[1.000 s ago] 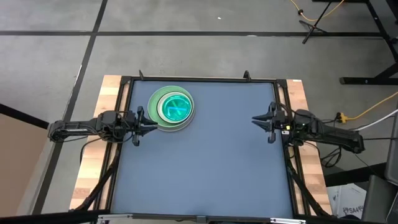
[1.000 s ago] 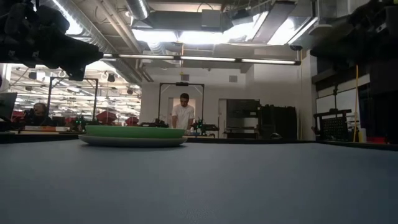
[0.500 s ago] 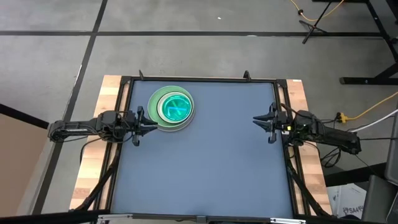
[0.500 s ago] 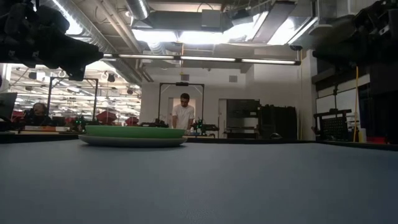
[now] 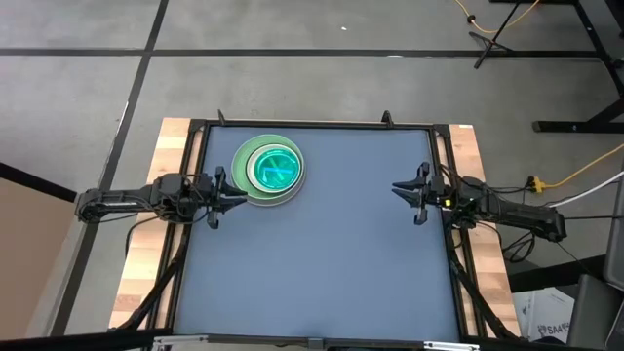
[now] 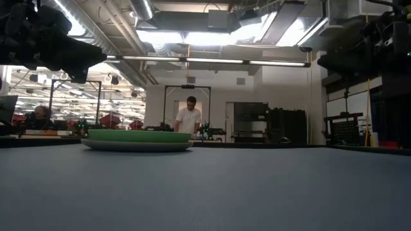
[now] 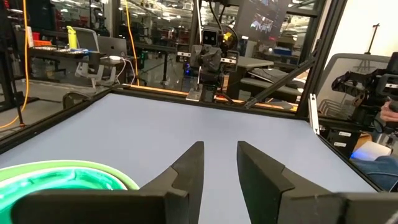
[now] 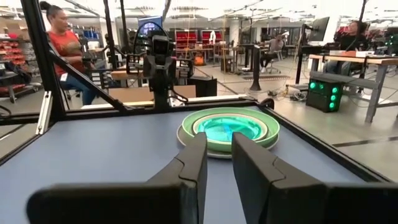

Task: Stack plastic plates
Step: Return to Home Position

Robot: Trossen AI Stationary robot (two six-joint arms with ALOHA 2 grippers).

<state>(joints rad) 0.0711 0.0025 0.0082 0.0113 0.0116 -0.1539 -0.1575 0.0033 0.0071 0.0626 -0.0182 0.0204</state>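
Note:
The plastic plates (image 5: 268,168) stand in one stack near the table's far-left corner, with a pale grey rim at the bottom, a light green ring above it and translucent green and cyan in the middle. The stack also shows in the low view (image 6: 138,138) and in both wrist views (image 7: 56,180) (image 8: 227,127). The bottom plate lies flat on the blue mat. My left gripper (image 5: 244,200) hovers just near-left of the stack, open by a narrow gap (image 7: 219,149). My right gripper (image 5: 393,187) hangs over the right part of the table, far from the stack, also narrowly open (image 8: 217,140).
A black frame rail (image 5: 312,125) runs round the blue mat, with wooden table edges (image 5: 146,253) outside it. The mat's middle and near half (image 5: 322,273) hold nothing. People stand in the room beyond the table (image 6: 188,119) (image 8: 62,43).
My right gripper has shifted slightly toward the table's left, coming a little farther over the mat. The stack and my left arm have kept still.

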